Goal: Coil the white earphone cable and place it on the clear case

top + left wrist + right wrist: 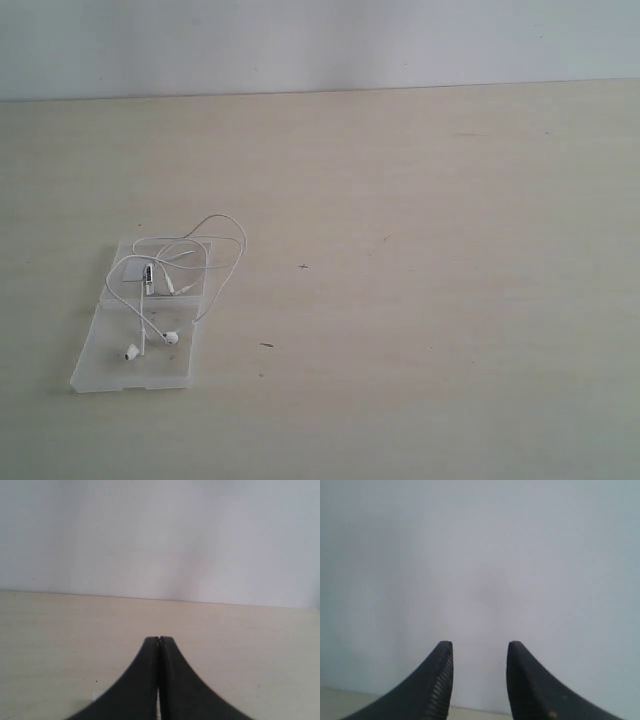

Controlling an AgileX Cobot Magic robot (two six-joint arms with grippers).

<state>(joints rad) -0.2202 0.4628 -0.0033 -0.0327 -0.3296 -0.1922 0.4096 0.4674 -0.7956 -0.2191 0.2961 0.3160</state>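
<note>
The white earphone cable lies in loose loops on the clear case at the left of the table, with its two earbuds on the nearer half. One loop hangs past the case's far right edge. Neither arm shows in the exterior view. My left gripper is shut with nothing between its black fingers, above bare table. My right gripper is open and empty, facing the pale wall. Neither wrist view shows the cable, but the left one shows a bit of the case.
The light wooden table carries a few small dark specks to the right of the case. A pale wall stands behind the table's far edge.
</note>
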